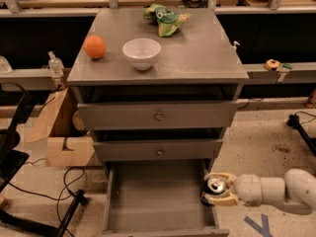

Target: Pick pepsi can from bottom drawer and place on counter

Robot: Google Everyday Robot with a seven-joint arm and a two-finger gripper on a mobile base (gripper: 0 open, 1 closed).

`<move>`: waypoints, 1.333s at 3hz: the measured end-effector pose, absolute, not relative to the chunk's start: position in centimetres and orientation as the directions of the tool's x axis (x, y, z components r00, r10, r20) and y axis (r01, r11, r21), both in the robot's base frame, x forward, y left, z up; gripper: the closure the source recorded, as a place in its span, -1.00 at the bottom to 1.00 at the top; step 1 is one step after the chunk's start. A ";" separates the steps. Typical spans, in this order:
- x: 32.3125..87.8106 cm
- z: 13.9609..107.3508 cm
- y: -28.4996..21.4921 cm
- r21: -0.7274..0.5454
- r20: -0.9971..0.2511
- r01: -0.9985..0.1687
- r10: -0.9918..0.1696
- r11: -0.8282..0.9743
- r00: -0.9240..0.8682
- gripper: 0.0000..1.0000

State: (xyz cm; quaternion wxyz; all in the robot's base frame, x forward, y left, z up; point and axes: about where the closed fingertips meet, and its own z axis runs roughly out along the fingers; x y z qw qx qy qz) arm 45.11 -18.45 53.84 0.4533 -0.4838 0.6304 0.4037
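The pepsi can (214,186) shows its silver top and dark body, held between the pale fingers of my gripper (216,188), which is shut on it. The can is at the right rim of the bottom drawer (157,196), lifted out over its right wall. The drawer is pulled open and its grey tray is bare. The counter (197,48) is the grey cabinet top above. My white arm (276,191) reaches in from the right.
On the counter lie an orange (95,47), a white bowl (141,53) and a green chip bag (165,19). Two upper drawers with knobs (159,116) are closed. A cardboard box (59,132) and cables lie at the left.
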 end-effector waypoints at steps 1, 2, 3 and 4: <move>43.9 61.6 -17.4 0.029 -0.975 -0.982 -0.212 0.184 -0.068 1.00; 44.0 61.9 -17.5 0.028 -0.975 -0.982 -0.212 0.188 -0.069 1.00; 45.4 66.0 -18.9 0.021 -0.975 -0.973 -0.212 0.232 -0.072 1.00; 48.1 76.6 -21.7 0.037 -0.964 -0.948 -0.237 0.317 -0.117 1.00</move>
